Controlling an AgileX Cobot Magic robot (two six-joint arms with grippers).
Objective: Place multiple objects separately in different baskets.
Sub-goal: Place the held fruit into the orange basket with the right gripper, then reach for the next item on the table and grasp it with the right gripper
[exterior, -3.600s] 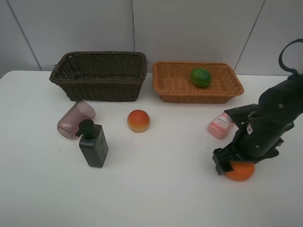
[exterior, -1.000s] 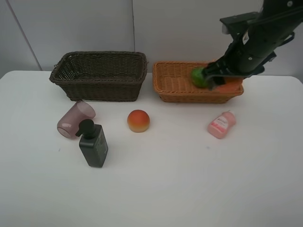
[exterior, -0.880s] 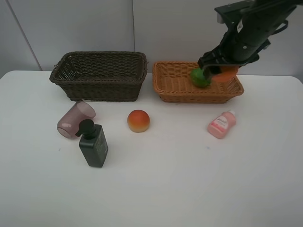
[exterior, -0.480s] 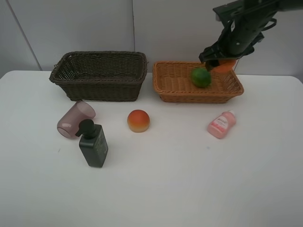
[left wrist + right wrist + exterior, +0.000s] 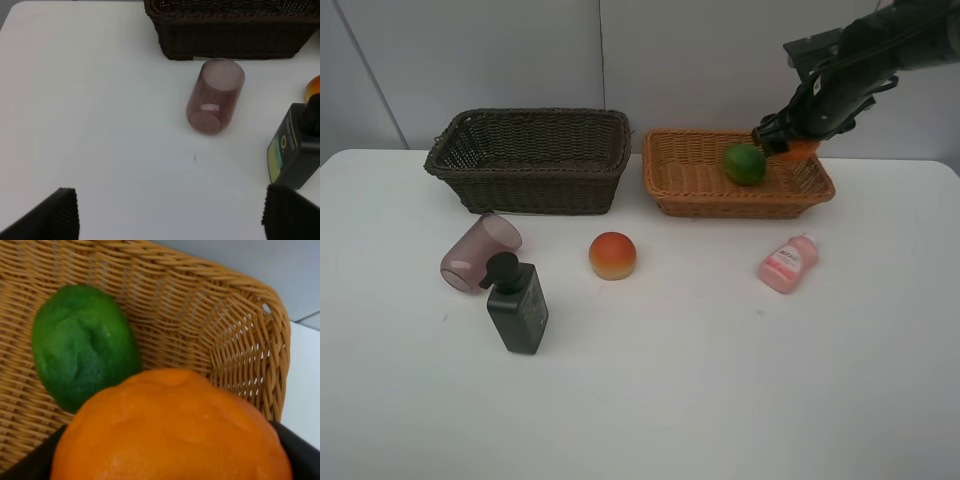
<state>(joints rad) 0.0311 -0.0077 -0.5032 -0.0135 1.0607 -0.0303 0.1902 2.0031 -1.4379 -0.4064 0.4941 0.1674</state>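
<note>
One fruit in, second in hand: right gripper (image 5: 786, 141) clamps the orange (image 5: 170, 432) over the light basket (image 5: 740, 207), beside the green fruit (image 5: 745, 164); I'd lower, then release. Left gripper (image 5: 170, 216) idle, jaws wide

a robot test lab, it seems: a plain white worktop (image 5: 720, 400) meets pale grey wall panels (image 5: 710, 60) with seams along its far edge, and a black robot arm (image 5: 832, 82) reaches over it near the far right corner. a dark basket (image 5: 530, 165), a light basket (image 5: 695, 185), a peach (image 5: 612, 255), a pump bottle (image 5: 520, 312) and a cup (image 5: 478, 250) sit spread out like staged props.
</note>
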